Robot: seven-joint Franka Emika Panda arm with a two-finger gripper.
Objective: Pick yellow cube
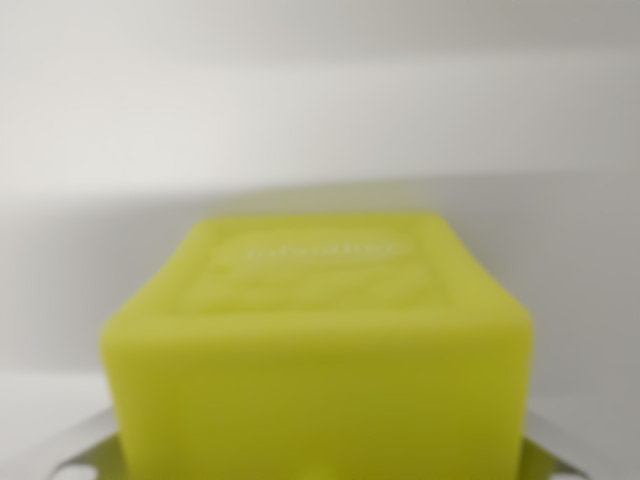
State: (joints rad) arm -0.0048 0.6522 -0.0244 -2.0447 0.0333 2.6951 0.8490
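Yellow cube [320, 350] fills view at 6 o'clock, pincer grip state can't tell; grasp stage, nxt: confirm hold, lift.

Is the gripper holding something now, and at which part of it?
It seems to hold the yellow cube by its lower left and right sides, where grey metal fingers meet it at the wrist view's bottom corners. The contact itself is blurred.

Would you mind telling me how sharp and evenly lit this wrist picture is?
Wrist view: the whole frame is soft; the cube fills the foreground, its top embossing unreadable; lighting is diffuse, no hard glare; grey metal parts at the bottom corners are blurred too.
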